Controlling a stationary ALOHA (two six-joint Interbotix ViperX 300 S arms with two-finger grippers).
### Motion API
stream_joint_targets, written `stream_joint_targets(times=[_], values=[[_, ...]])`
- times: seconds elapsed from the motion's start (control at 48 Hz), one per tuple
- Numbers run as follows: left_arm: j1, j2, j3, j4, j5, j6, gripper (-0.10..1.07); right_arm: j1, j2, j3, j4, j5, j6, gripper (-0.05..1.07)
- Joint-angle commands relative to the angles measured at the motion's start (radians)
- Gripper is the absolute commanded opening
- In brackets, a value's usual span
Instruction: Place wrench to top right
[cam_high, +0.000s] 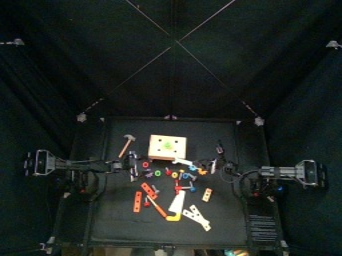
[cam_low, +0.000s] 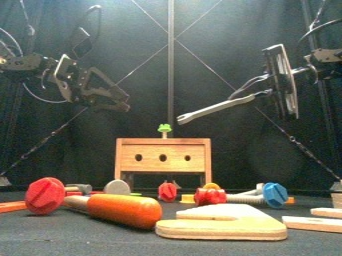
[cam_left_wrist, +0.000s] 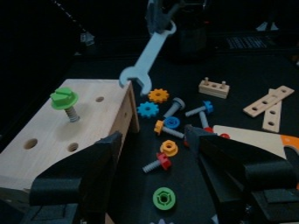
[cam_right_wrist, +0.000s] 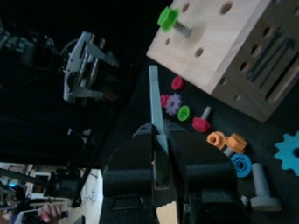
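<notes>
My right gripper (cam_low: 279, 82) is shut on one end of the grey wrench (cam_low: 221, 105) and holds it in the air. The wrench slants down toward the wooden block (cam_low: 163, 158), and its open head hangs just above the block's right end. In the right wrist view the wrench shaft (cam_right_wrist: 155, 109) runs out between my right gripper's (cam_right_wrist: 158, 168) jaws. The left wrist view shows the wrench (cam_left_wrist: 145, 66) above the block's (cam_left_wrist: 59, 131) corner. My left gripper (cam_left_wrist: 163, 166) is open and empty, raised left of the block (cam_low: 100, 92).
A green bolt (cam_low: 166, 128) stands up from the block's top. An orange-handled screwdriver (cam_low: 114, 208), wooden plates (cam_low: 221, 228), and red and blue bolts (cam_low: 273, 193) lie in front. Gears and bolts (cam_left_wrist: 167, 147) are scattered beside the block. The table (cam_high: 114, 215) is small, with curtains all around.
</notes>
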Motion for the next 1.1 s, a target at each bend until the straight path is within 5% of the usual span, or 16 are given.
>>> stream_joint_targets(times=[0.0, 0.25, 0.562, 0.854, 1.083], values=[[0.008, -0.006, -0.011, -0.002, -0.011, 0.002, 0.94, -0.072, -0.075, 0.023, -0.012, -0.014, -0.005, 0.36], [0.012, -0.003, -0.005, -0.002, -0.011, 0.002, 0.94, -0.256, -0.129, 0.064, -0.058, 0.040, 0.009, 0.36], [0.029, 0.006, -0.002, -0.002, -0.011, 0.002, 0.94, -0.479, -0.035, 0.043, -0.121, 0.367, 0.012, 0.37], [0.035, 0.006, 0.000, -0.002, -0.008, 0.000, 0.94, -0.537, 0.052, 0.005, -0.187, 0.558, 0.014, 0.43], [0.038, 0.006, 0.000, -0.002, -0.006, 0.000, 0.94, -0.526, 0.054, 0.008, -0.187, 0.601, 0.014, 0.68]])
